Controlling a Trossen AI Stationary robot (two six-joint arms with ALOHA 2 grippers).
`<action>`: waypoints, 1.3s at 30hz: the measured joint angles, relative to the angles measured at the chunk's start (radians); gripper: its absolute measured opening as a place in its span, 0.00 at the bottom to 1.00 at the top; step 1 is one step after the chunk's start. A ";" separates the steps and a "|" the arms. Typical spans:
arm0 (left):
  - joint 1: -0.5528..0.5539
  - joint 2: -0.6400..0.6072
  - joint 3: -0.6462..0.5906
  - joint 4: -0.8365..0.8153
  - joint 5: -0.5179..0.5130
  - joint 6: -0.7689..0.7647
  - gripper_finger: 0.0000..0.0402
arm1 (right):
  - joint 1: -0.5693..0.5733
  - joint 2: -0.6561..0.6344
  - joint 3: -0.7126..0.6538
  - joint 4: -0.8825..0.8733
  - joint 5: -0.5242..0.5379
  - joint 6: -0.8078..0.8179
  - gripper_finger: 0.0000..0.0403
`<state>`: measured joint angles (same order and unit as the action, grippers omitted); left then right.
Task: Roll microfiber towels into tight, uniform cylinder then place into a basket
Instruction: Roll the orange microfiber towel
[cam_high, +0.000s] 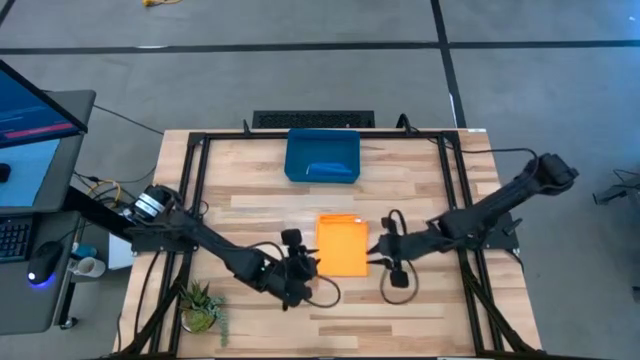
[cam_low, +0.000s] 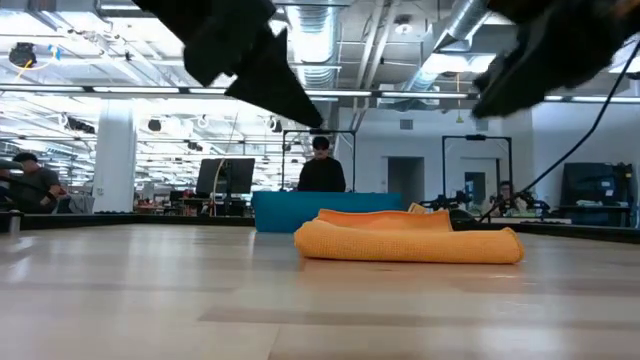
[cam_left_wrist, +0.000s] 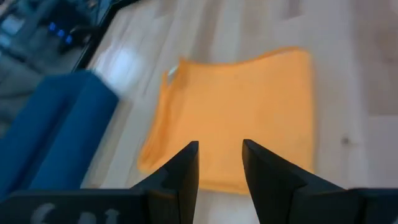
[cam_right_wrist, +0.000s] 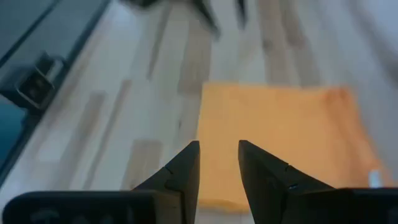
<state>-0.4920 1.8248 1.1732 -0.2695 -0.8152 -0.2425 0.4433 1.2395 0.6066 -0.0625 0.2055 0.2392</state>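
My left claw (cam_high: 297, 268) hovers just beside the left edge of the soft yellow-orange microfiber towel (cam_high: 342, 243), its two dark fingers (cam_left_wrist: 180, 171) parted by a narrow gap with nothing between them. The towel lies near the middle of the pale wooden slatted table (cam_high: 250, 200), folded into a flat rectangle. In the low view it sits as a thick, slightly uneven pad and not a cylinder, so I judge the rolling has yet to begin on this one. Its long axis runs from the table's near edge toward the far edge, one short end pointing at the dark blue rectangular plastic basket (cam_high: 322, 156), which stands well apart toward the far side. Inside the basket I see a lighter blue shape (cam_high: 328, 169); it may be the blue towel already put away, though I cannot tell whether it is rolled. My right claw (cam_high: 377, 249) hangs just beside the towel's right edge, fingers likewise a little apart and holding nothing. What is left, as I judge it: roll the orange towel tight along its length, then carry it to the basket.
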 joint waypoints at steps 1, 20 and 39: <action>-0.006 0.001 0.000 0.018 0.014 0.026 0.29 | 0.023 -0.017 0.000 0.006 0.029 -0.003 0.33; -0.009 0.010 0.001 0.170 0.322 0.224 0.29 | 0.284 -0.022 0.109 -0.042 0.404 -0.137 0.32; -0.019 0.015 0.001 0.123 0.321 0.122 0.29 | 0.247 0.198 0.137 -0.100 0.294 -0.115 0.32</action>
<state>-0.5107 1.8395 1.1740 -0.1466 -0.4941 -0.1200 0.6899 1.4375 0.7433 -0.1627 0.4995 0.1238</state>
